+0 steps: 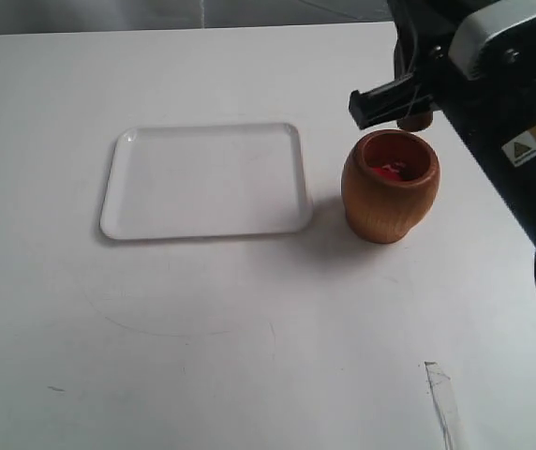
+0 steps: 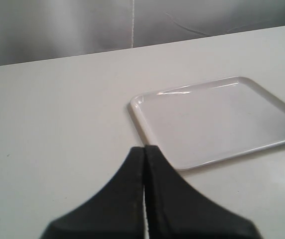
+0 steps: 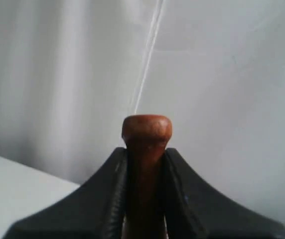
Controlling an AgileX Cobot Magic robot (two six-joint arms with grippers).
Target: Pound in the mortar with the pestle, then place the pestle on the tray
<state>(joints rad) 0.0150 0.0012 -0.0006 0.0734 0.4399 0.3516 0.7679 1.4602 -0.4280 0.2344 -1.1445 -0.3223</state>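
Observation:
The light-brown mortar [image 1: 389,187] stands upright on the table, with something red showing in its mouth. The white tray [image 1: 204,180] lies to its left, a small gap between them, nothing on it. My right gripper [image 1: 401,101] hovers just behind and above the mortar's mouth, shut on the pestle [image 1: 417,121], of which only a brown bit shows. In the right wrist view the pestle's knob [image 3: 146,130] sticks out past my right gripper [image 3: 145,152]. My left gripper [image 2: 144,149] is shut on nothing, well above the table, away from the tray [image 2: 217,119].
The right arm's black body [image 1: 502,84] fills the top right corner. A strip of clear tape [image 1: 441,394] lies on the white table at the bottom right. A grey cloth backdrop [image 2: 82,25] hangs behind the table's far edge.

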